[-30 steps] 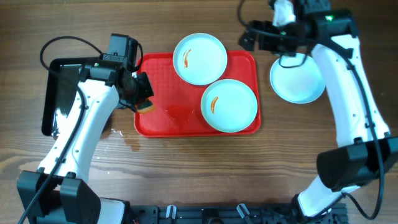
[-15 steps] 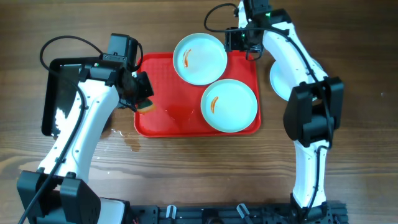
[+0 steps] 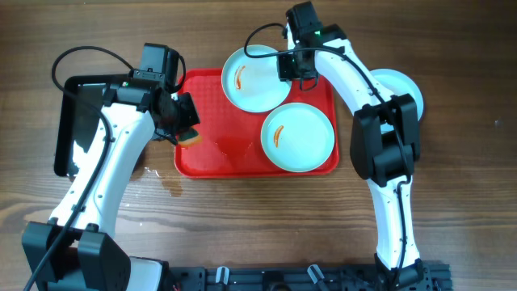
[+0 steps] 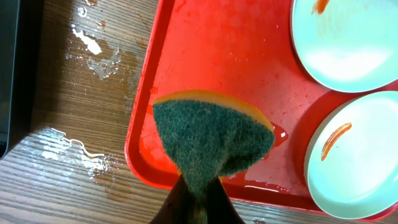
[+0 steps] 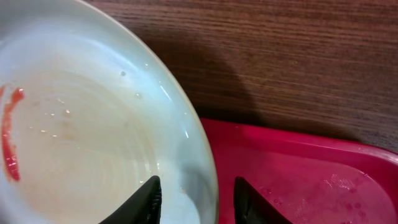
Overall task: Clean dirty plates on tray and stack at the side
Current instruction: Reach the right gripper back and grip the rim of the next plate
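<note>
Three plates, two trays, one sponge and two sets of fingers, all mine, are shown. The red tray [image 3: 212, 155] lies mid-desk [image 3: 452, 226] and carries two of the three plates. The first plate [image 3: 257, 87] sits at the tray's far edge and overhangs its rim. The second plate [image 3: 305, 144] sits at the near right corner, and from overhead the two rims meet. Each of these two bears one orange-red smear, the first [image 3: 241, 77] and the second [image 3: 278, 136]. The third plate [image 3: 400, 81] rests on the desk just right of the red tray, partly hidden behind my right arm. One black tray [image 3: 66, 121] lies at the left, just beside the red one. My left fingers [image 4: 174, 215] are clamped on the single sponge [image 4: 211, 140], its green scouring face toward the wrist camera and an orange layer behind. I hold it over the red tray's near left corner, where a film of water [image 4: 281, 134] lies on the tray floor. More water [image 4: 87, 43] streaks the desk outside that rim. My right fingers [image 5: 148, 202] stand apart astride the first plate's far right rim, one over the plate's inside and one outside above the red tray. I cannot tell whether either finger touches the rim.
</note>
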Available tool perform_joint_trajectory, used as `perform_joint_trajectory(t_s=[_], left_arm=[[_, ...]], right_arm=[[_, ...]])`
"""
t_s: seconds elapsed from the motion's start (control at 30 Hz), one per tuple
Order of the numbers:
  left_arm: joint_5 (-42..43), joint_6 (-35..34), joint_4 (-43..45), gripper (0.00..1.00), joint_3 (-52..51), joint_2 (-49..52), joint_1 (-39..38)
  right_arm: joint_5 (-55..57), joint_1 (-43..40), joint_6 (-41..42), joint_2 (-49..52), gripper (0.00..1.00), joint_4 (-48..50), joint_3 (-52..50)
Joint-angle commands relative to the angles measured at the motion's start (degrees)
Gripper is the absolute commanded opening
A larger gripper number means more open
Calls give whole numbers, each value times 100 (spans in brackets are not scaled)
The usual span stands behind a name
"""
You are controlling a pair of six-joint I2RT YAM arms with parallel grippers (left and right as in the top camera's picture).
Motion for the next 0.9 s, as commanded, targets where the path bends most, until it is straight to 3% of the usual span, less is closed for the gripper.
perform_joint_trajectory(t_s=[0.0, 0.1, 0.2, 0.37, 0.5, 0.87], left_arm=[[-52, 70, 17, 4, 15, -94, 22], [-52, 70, 17, 4, 15, -94, 22], [-52, 70, 22, 4, 15, -94, 22], [-52, 70, 20, 4, 15, -94, 22], [-52, 70, 20, 4, 15, -94, 22], [-52, 70, 20, 4, 15, -94, 22]], right_arm=[[273, 20, 103, 98, 38, -39, 2], [271, 24, 105, 98, 37, -90, 2], [197, 35, 223, 98, 25, -188, -2], [-278, 96, 223, 160, 17, -146, -166], [-538, 247, 223, 166, 4, -164, -164], [-750, 920, 704, 166, 4, -468, -166]])
